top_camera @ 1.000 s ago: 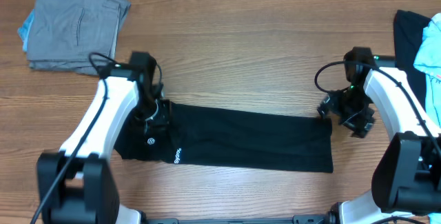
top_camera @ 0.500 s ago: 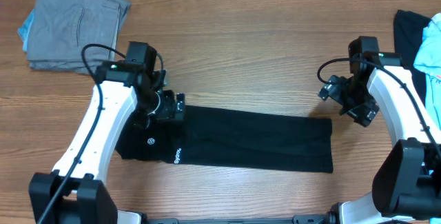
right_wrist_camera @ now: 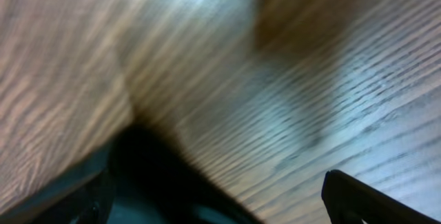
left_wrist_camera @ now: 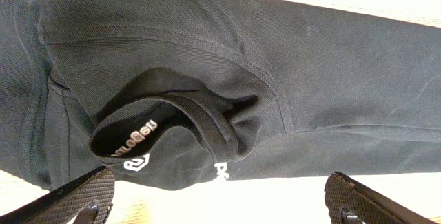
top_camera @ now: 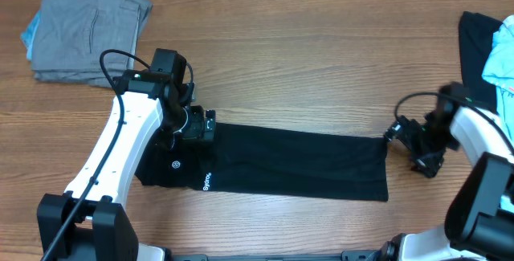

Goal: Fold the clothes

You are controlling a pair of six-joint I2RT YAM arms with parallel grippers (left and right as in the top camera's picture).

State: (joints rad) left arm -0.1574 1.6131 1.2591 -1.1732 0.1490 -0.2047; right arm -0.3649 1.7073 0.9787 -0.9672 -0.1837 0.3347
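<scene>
Shirt [top_camera: 281, 163], black: flat on desk [top_camera: 305, 68] | left tool [top_camera: 202, 124]: wide open, empty, above collar | right tool [top_camera: 408, 139]: wide open, empty

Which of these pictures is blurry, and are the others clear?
Right wrist view: heavily blurred, the wood grain of the table streaked. Left wrist view: sharp on the black shirt, with the table at the edges washed out bright. Overhead view: evenly lit and clear.

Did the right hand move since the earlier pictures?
Yes. The right hand moved lower in the overhead view, now beside the right end of the black shirt.
</scene>
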